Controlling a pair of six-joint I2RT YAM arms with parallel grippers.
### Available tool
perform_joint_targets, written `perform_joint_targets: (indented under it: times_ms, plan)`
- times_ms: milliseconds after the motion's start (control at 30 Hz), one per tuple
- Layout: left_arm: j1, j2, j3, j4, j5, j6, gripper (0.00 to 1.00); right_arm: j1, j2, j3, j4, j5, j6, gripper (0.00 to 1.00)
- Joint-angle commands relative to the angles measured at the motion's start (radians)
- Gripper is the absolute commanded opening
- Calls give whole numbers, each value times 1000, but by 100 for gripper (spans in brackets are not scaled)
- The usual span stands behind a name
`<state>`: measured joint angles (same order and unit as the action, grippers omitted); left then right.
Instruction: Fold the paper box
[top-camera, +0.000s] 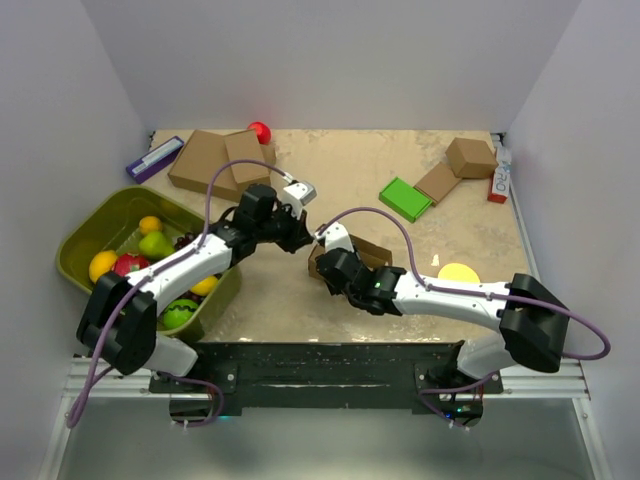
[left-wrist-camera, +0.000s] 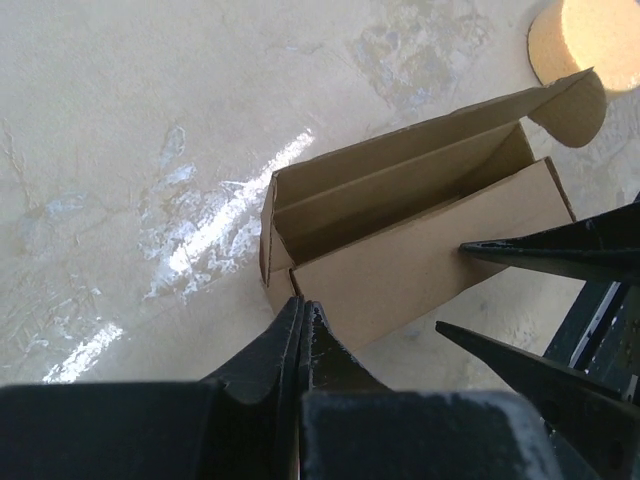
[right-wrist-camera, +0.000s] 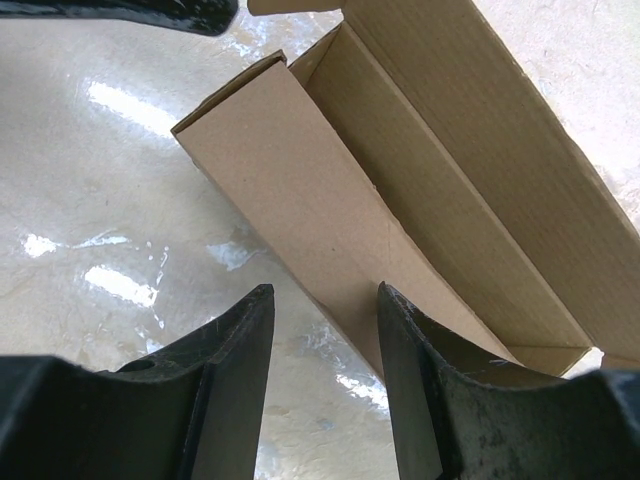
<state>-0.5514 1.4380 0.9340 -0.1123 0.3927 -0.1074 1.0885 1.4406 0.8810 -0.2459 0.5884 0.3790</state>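
On table (top-camera: 340, 160), plain paper box (left-wrist-camera: 420, 260); left claw (left-wrist-camera: 301, 303) shut, right claw (right-wrist-camera: 325, 292) parted

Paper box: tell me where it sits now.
In the top view the paper box lies near the centre, partly under the right gripper, left of the yellow disc, the green block beyond it.

Plain brown cardboard box (right-wrist-camera: 330, 200) right in front of the black jaws, yellow disc (left-wrist-camera: 585, 35) farther out, mottled beige table (left-wrist-camera: 150, 150) beneath
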Motion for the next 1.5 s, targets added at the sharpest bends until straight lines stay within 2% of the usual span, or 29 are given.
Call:
perform_joint_targets:
  times_ms: [0, 100, 133, 233, 333, 533, 667, 867, 1100, 1367, 1433, 1467]
  plan:
    - [-4, -79, -21, 69, -25, -28, 0, -15, 26, -36, -62, -19, 40, 48]
    - [-4, -70, -5, 82, -49, -11, 2, -16, 29, -36, -58, -27, 38, 48]
    - [-4, -59, 9, 57, -55, -3, 22, -16, 30, -36, -56, -29, 37, 48]
    - [-4, -22, 45, 39, -72, 31, 45, -18, 30, -40, -49, -36, 37, 48]
    - [-4, 10, 60, 54, -69, 37, 53, -19, 27, -43, -41, -42, 35, 48]
    - [-5, 70, 100, 88, -51, 28, 57, -22, 15, -51, -36, -48, 35, 48]
    - [-4, 114, 126, 97, -29, 22, 56, -25, 4, -57, -35, -52, 35, 48]
    - [-5, 147, 135, 97, -8, 11, 47, -32, 1, -65, -29, -58, 43, 48]
    - [-5, 154, 127, 158, 5, 0, 31, -38, 10, -68, -20, -73, 44, 48]
    - [-4, 173, 124, 163, 15, 0, 20, -44, 15, -71, -13, -82, 47, 48]
    - [-5, 179, 121, 163, 20, 0, 14, -47, 15, -73, -13, -84, 49, 48]
    - [-5, 179, 120, 161, 23, 0, 6, -45, 15, -73, -13, -84, 52, 48]
